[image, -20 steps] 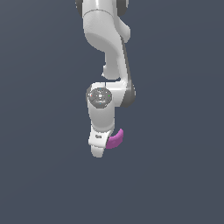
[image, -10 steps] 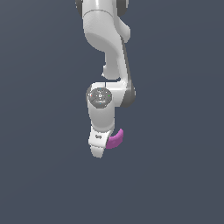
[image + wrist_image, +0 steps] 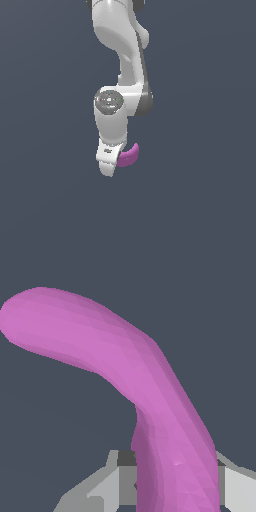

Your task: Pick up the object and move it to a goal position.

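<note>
The object [image 3: 128,156] is a small magenta-purple curved chunk with blunt ends. In the exterior view it sticks out from the low end of the white gripper [image 3: 109,162] toward the exterior view's right, held above the dark ground. In the wrist view the object [image 3: 145,391] fills most of the picture, rising from between the grey fingers [image 3: 102,486] and bending away at its far end. The gripper is shut on it, with one finger on each side of its near end. The fingertips themselves are hidden behind the hand in the exterior view.
The white arm [image 3: 122,60] comes down from the top of the exterior view to the hand. Around it there is only an even dark grey-blue ground [image 3: 200,200], with no other objects or edges showing.
</note>
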You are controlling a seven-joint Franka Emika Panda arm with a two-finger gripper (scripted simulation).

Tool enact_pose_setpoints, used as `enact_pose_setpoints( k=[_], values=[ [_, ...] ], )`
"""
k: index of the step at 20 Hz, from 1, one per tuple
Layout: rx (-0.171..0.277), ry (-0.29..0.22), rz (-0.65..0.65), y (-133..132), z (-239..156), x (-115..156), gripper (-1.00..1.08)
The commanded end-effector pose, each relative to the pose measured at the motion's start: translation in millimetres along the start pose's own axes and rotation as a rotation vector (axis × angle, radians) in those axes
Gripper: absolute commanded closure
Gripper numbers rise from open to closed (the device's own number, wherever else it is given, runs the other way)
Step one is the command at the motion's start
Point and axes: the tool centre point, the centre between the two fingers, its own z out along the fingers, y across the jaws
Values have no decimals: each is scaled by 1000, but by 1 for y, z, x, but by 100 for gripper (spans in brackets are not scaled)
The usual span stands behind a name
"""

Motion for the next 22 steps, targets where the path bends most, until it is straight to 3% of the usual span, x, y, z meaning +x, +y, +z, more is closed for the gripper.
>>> enact_pose_setpoints(
  k=[1,22],
  values=[
    [-2,0,1,0,-18,-7,108],
    [-2,2,-1,-2,-226,-92,108]
  ],
)
